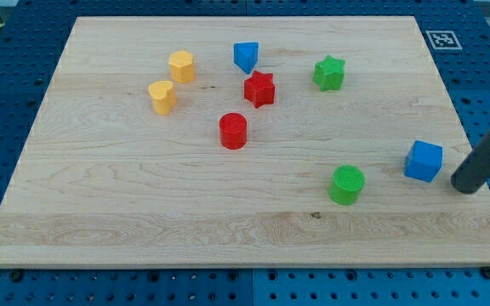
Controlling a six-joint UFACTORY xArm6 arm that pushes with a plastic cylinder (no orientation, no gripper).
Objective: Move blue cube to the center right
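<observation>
The blue cube [423, 161] sits on the wooden board [143, 212] at the view's right, a little below mid-height. My tip [464, 186] is just to the right of the cube and slightly lower, a small gap apart from it. The dark rod rises from the tip toward the view's right edge. A green cylinder [347, 184] stands to the left of the cube and a little lower.
A blue triangular block [246, 57], a red star [259, 88] and a green star [329, 73] lie near the view's top. A red cylinder [233, 131] is near the middle. A yellow hexagon [181, 65] and a yellow heart [162, 97] lie upper left.
</observation>
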